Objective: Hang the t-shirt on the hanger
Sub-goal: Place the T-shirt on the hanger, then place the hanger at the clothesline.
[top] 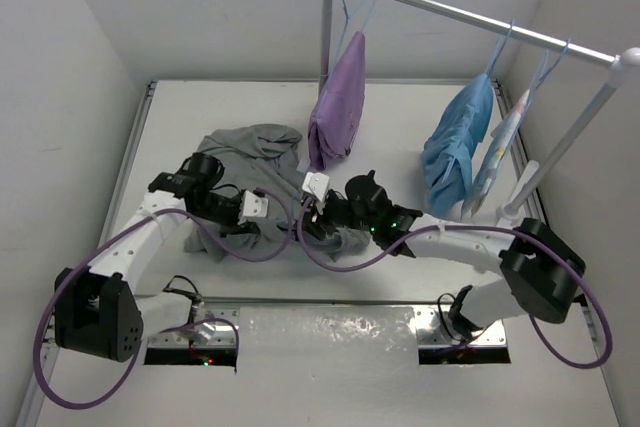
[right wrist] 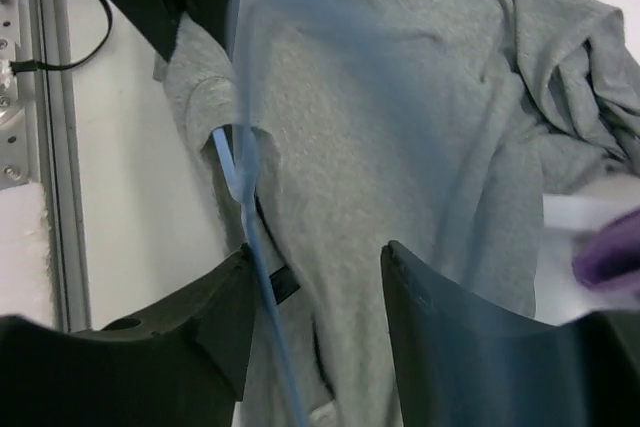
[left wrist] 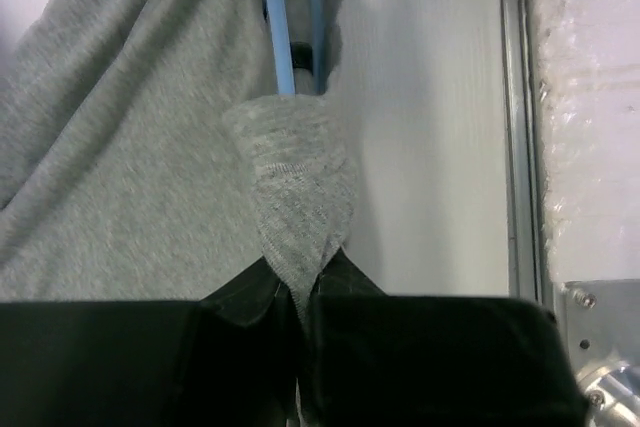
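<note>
The grey t-shirt (top: 252, 144) lies crumpled on the white table, stretching from back left toward the front middle. My left gripper (top: 266, 213) is shut on a bunched fold of the t-shirt (left wrist: 295, 202), pinched between its fingertips (left wrist: 345, 277). The pale-blue wire hanger (left wrist: 281, 42) runs into that fold, under the cloth. My right gripper (top: 318, 217) is open over the t-shirt (right wrist: 400, 137), with grey cloth between its fingers (right wrist: 430, 317). The hanger wire (right wrist: 262, 282) passes beside its left finger. Part of the hanger is hidden.
A metal clothes rail (top: 470, 15) stands at the back right. On it hang a purple garment (top: 338, 102), a light-blue garment (top: 458, 142) and a pale patterned one (top: 505, 132). White walls close in the table. A metal rail (left wrist: 520, 117) runs along the near edge.
</note>
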Controlling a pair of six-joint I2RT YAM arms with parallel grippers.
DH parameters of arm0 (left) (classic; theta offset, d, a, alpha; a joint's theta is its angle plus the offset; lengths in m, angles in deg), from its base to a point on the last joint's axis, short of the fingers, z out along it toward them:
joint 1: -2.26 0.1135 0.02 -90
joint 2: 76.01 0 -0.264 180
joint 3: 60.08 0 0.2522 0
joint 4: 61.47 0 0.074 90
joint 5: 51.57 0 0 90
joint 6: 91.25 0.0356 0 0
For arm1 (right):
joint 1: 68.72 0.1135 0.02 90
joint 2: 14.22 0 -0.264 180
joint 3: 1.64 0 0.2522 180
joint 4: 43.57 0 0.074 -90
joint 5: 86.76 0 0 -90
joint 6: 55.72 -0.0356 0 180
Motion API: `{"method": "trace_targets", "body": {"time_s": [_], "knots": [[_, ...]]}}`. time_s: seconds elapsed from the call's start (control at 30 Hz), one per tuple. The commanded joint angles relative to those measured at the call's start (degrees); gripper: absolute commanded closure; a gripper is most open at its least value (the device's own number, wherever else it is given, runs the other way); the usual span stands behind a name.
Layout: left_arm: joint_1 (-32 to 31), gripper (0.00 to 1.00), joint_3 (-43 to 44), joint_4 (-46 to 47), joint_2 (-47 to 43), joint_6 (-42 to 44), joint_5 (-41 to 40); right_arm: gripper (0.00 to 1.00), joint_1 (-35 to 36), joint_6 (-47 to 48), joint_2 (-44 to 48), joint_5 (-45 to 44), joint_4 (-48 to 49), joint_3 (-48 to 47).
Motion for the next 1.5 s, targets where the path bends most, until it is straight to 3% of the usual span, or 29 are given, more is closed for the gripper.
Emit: {"method": "trace_targets", "body": {"time_s": [0.0, 0.1, 0.23, 0.27, 0.37, 0.47, 0.57, 0.73, 0.83, 0.87, 0.9, 0.97, 1.13, 1.17, 1.2, 1.27, 1.3, 1.37, 1.43, 1.47], "knots": [[0.1, 1.0, 4.2, -3.5, 0.2, 6.7, 14.8, 0.49, -0.4, -1.0, -5.5, 5.8, 6.1, -1.7], [1.2, 1.0, 4.4, -3.6, 1.3, 7.0, 17.6, 0.53, -1.0, -2.4, -7.0, 8.0, 9.9, -0.4], [1.8, 1.0, 4.6, -6.9, 3.1, 10.8, 18.3, 0.83, -3.3, -8.6, -7.0, 11.9, 16.7, 2.9], [2.0, 1.0, 4.7, -7.8, 4.0, 12.0, 18.4, 1.0, -4.0, -9.1, -6.9, 12.2, 17.8, 3.9], [3.1, 1.0, 5.2, -9.2, 5.6, 13.4, 17.5, 1.0, -5.1, -10.2, -5.4, 12.5, 19.3, 6.4], [6.5, 0.98, 6.5, -11.3, 6.8, 14.9, 14.5, 1.0, -5.3, -7.4, -1.4, 11.4, 13.9, 7.7], [10.8, 0.78, 8.0, -14.3, 8.0, 18.4, 9.1, 1.0, -5.3, -1.7, 4.3, 7.2, 6.9, 9.4], [14.4, 0.62, 8.7, -14.1, 8.0, 18.5, 5.4, 1.0, -5.3, 3.6, 13.1, 3.3, -3.2, 9.7], [15.1, 0.62, 9.1, -12.9, 7.8, 17.4, 5.6, 1.0, -5.3, 5.2, 15.5, 2.8, -10.1, 7.3], [15.3, 0.64, 9.3, -12.3, 7.6, 17.1, 5.5, 1.0, -5.2, 6.0, 16.0, 2.9, -11.5, 6.6], [15.4, 0.73, 9.3, -10.4, 7.3, 15.1, 5.4, 1.0, -5.2, 6.4, 16.4, 3.0, -14.2, 5.4], [15.7, 0.75, 9.2, -7.3, 6.7, 12.4, 4.3, 1.0, -5.1, 7.7, 17.9, 2.4, -16.2, 4.8], [15.9, 0.45, 11.5, -9.1, 5.9, 12.1, 5.2, 1.0, -4.6, 8.4, 18.9, 0.8, -21.2, 2.1], [15.9, 0.41, 12.4, -10.5, 5.6, 12.6, 6.5, 1.0, -4.0, 8.4, 18.5, 0.4, -21.7, 1.0], [15.9, 0.31, 14.5, -12.7, 5.4, 13.5, 9.8, 1.0, -3.7, 8.4, 18.1, -0.4, -21.9, 0.5], [15.6, 0.24, 16.5, -18.5, 3.6, 16.8, 14.4, 1.0, -2.9, 8.7, 16.8, -0.7, -22.3, -1.2], [15.1, 0.23, 17.8, -18.5, 2.6, 15.8, 15.4, 1.0, -2.8, 8.8, 16.5, -0.7, -22.3, -1.7], [11.1, 0.23, 18.1, -11.0, -1.1, 3.6, 15.5, 1.0, -2.5, 9.0, 15.4, -0.6, -22.3, -3.5], [2.7, 0.22, 15.7, 1.3, -4.5, -11.6, 10.3, 1.0, -1.9, 9.3, 14.5, -1.1, -22.5, -4.9], [1.5, 0.22, 17.3, 1.0, -3.6, -12.9, 11.5, 1.0, -1.3, 9.8, 13.4, -1.4, -24.7, -6.5]]}}
